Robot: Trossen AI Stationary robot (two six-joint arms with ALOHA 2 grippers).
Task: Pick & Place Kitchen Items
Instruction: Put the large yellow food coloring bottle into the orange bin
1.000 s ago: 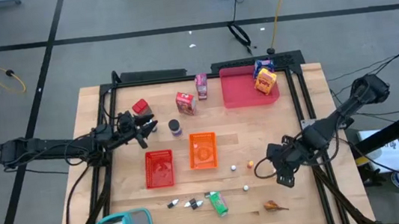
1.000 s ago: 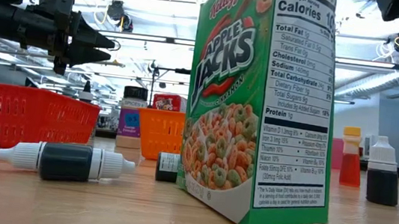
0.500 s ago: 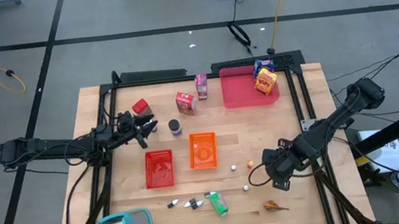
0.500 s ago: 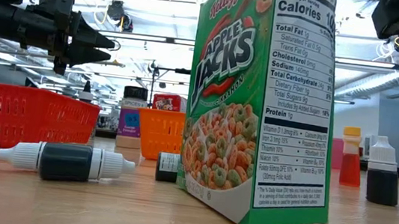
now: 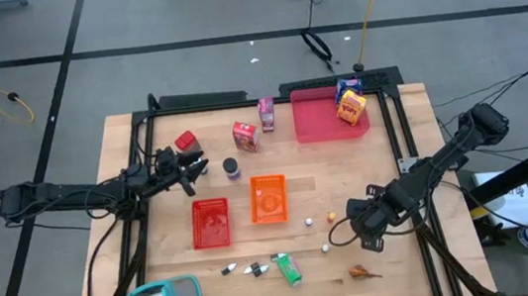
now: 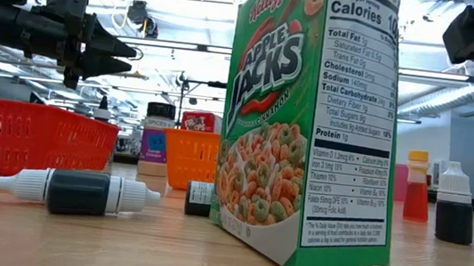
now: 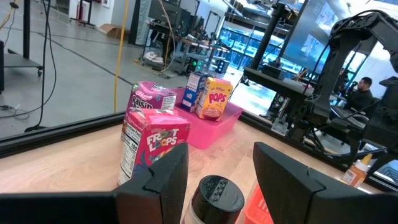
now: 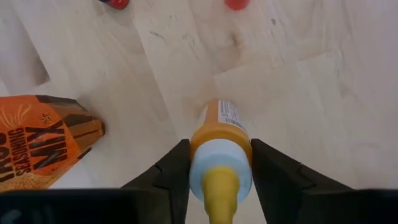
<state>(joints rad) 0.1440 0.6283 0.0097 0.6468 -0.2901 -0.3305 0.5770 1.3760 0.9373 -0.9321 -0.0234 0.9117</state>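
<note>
Wooden table (image 5: 384, 154): right fingers (image 8: 277, 168) flank orange bottle (image 8: 219, 149).

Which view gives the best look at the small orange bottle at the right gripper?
The right wrist view: the orange bottle fills the middle, standing between the right gripper fingers, white collar and label visible. The high view hides it under the gripper. The low view doesn't show it; the left wrist view shows a sliver at the edge.

Right hand (image 5: 352, 235) moved down, closing around orange bottle (image 8: 221, 140).
</note>
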